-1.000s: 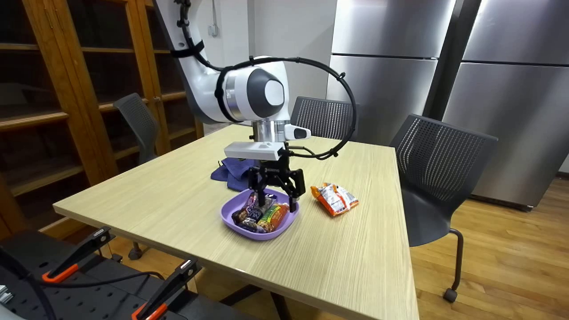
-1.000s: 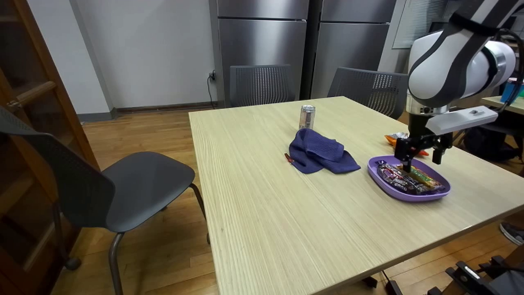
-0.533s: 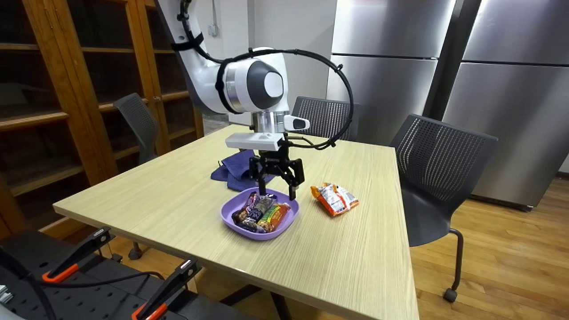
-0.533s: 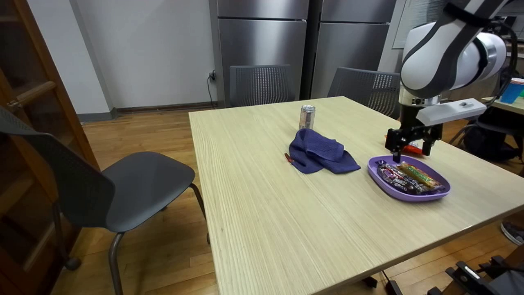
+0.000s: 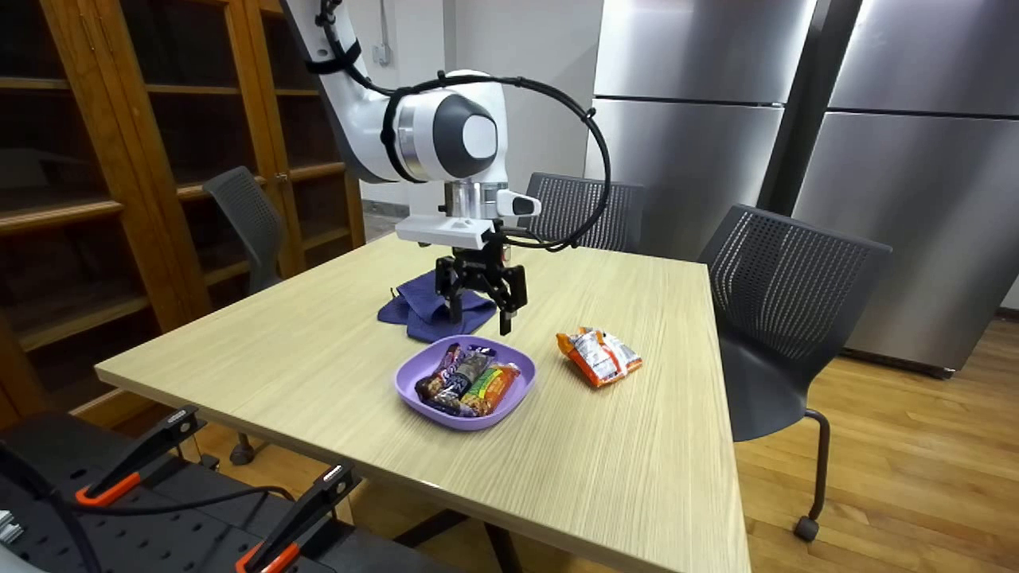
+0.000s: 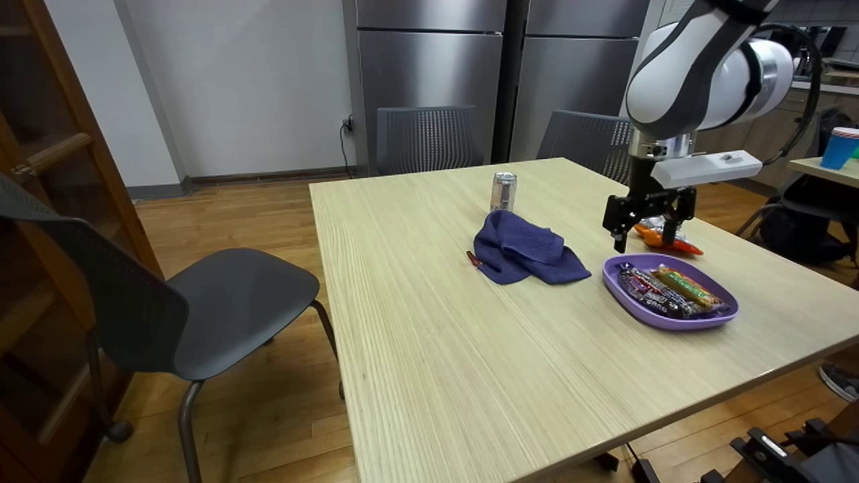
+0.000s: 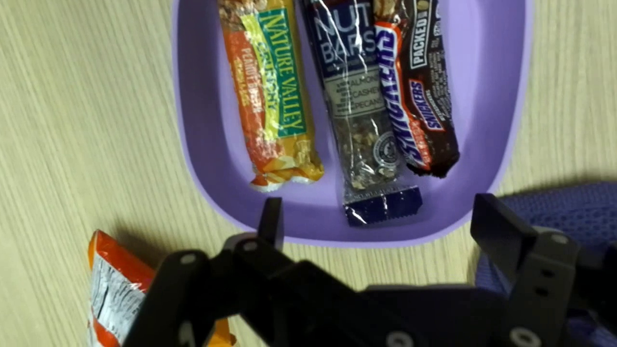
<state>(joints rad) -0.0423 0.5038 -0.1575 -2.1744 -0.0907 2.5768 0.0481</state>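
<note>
My gripper (image 5: 481, 320) stands open and holds nothing, in the air just beyond the far rim of a purple plate (image 7: 484, 91). In the wrist view, three wrapped bars lie side by side on that plate: an orange and green Nature Valley bar (image 7: 270, 91), a dark blue and clear nut bar (image 7: 354, 96) and a brown Snickers (image 7: 424, 96). Both fingers (image 7: 272, 219) appear over the plate's edge, apart from the bars. An orange and white snack bag (image 5: 601, 356) rests on the table beside the plate. A crumpled blue cloth (image 6: 527, 248) lies on the plate's opposite side.
A silver can (image 6: 503, 192) stands behind the cloth, and a small red object (image 6: 474, 259) pokes out by the cloth's edge. Chairs (image 5: 796, 302) surround the wooden table (image 6: 429, 322). Clamps (image 5: 306, 509) sit near the table's front edge.
My gripper has risen from over the plate and moved back beyond its far rim, toward the cloth side. It has stayed open. Plate, bars, bag and cloth have not moved.
</note>
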